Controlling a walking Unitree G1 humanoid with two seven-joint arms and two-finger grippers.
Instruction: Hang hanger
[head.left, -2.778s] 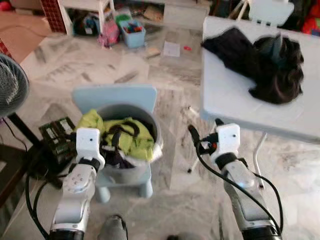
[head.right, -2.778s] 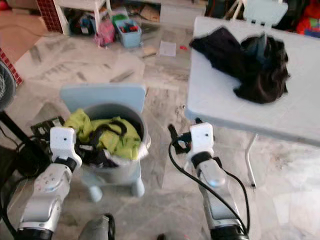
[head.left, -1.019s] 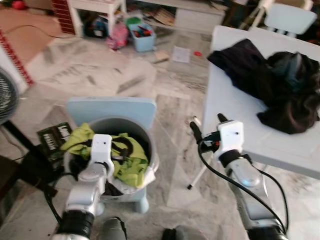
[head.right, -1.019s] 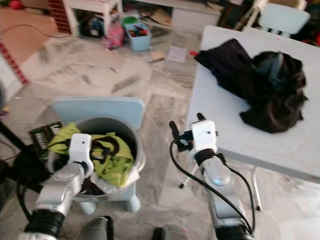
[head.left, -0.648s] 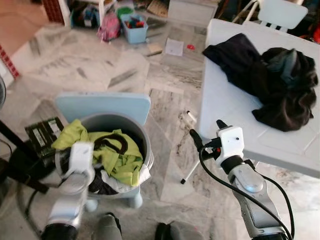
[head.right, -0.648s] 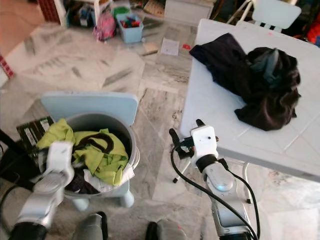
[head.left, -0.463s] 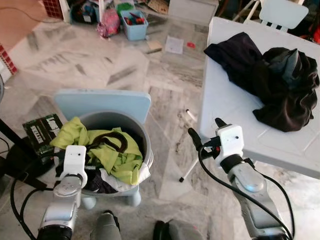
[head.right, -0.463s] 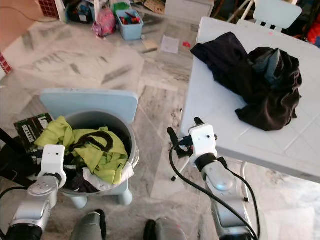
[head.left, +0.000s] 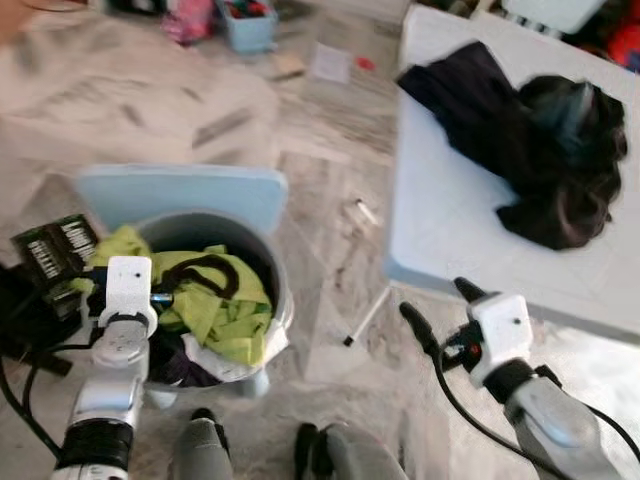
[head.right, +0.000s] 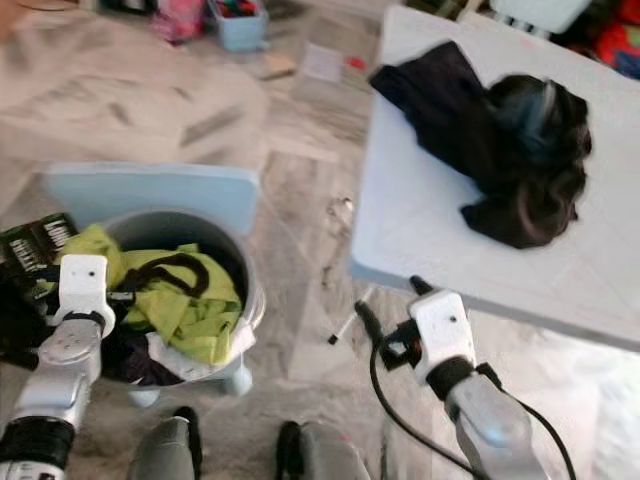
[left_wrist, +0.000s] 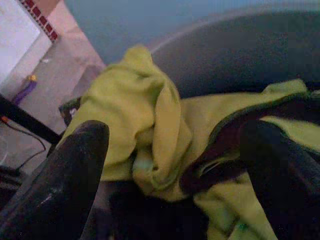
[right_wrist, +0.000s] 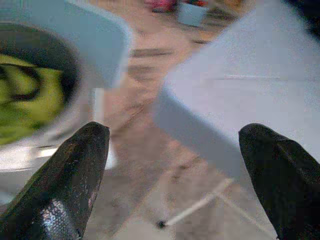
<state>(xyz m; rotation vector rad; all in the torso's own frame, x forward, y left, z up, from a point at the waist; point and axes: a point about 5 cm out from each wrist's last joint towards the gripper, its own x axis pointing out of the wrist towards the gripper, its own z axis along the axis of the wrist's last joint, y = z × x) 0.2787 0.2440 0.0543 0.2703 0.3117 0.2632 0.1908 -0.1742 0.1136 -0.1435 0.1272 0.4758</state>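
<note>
Presently, entries by item:

Left gripper (left_wrist: 175, 165): fingers spread wide, empty, poised at the near rim of the grey bucket (head.left: 268, 268), just over the laundry.
Right gripper (head.left: 437, 315): fingers apart, holding nothing, in the air below the near edge of the white table (head.left: 450, 215).
Yellow-green garment (head.left: 225, 305): heaped in the bucket, trimmed with a dark curved band (head.left: 205, 265).
Hanger: cannot be identified; the dark band may be cloth trim.
Light blue chair (head.left: 180, 195): carries the bucket on its seat.
Dark clothes (head.left: 530, 130): piled on the table.
Black box (head.left: 50, 248): on the marble floor beside the chair; its pale lettering is blurred and unreadable.
</note>
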